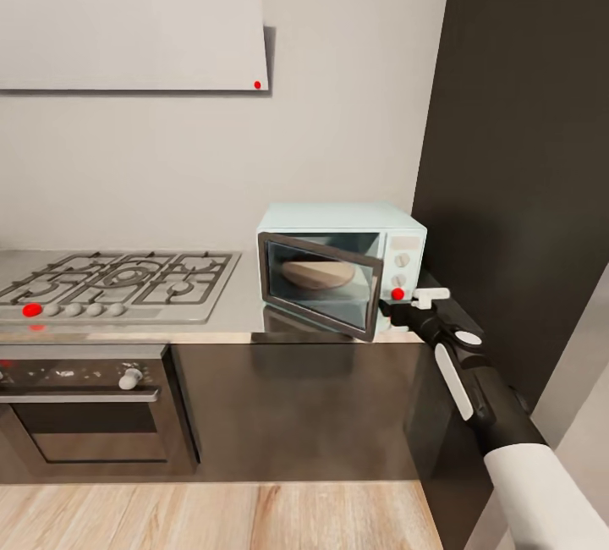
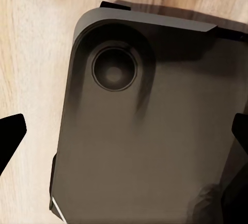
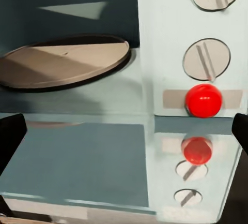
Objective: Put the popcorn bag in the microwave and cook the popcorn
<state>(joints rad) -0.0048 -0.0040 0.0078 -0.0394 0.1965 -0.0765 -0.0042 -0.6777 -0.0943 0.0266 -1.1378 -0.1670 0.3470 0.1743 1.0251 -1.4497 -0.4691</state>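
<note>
The pale mint-blue microwave (image 1: 338, 218) stands on the grey countertop (image 1: 245, 300) with its dark glass door (image 1: 317, 283) swung partly open. Inside lies a beige turntable (image 3: 62, 66) with nothing on it. My right gripper (image 1: 404, 303) is open, level with the red button (image 3: 203, 100) at the bottom of the white panel and just short of it. Two knobs (image 3: 206, 58) sit above the button. My left gripper (image 2: 124, 136) is open and empty, hanging over the robot's dark base (image 2: 144, 131). The popcorn bag is out of view.
A steel gas hob (image 1: 118, 275) lies left of the microwave, with a black oven (image 1: 85, 415) below it and a white hood (image 1: 131, 38) above. A tall black cabinet (image 1: 524, 152) rises close on the right. Wooden floor (image 1: 211, 516) runs along the cabinet fronts.
</note>
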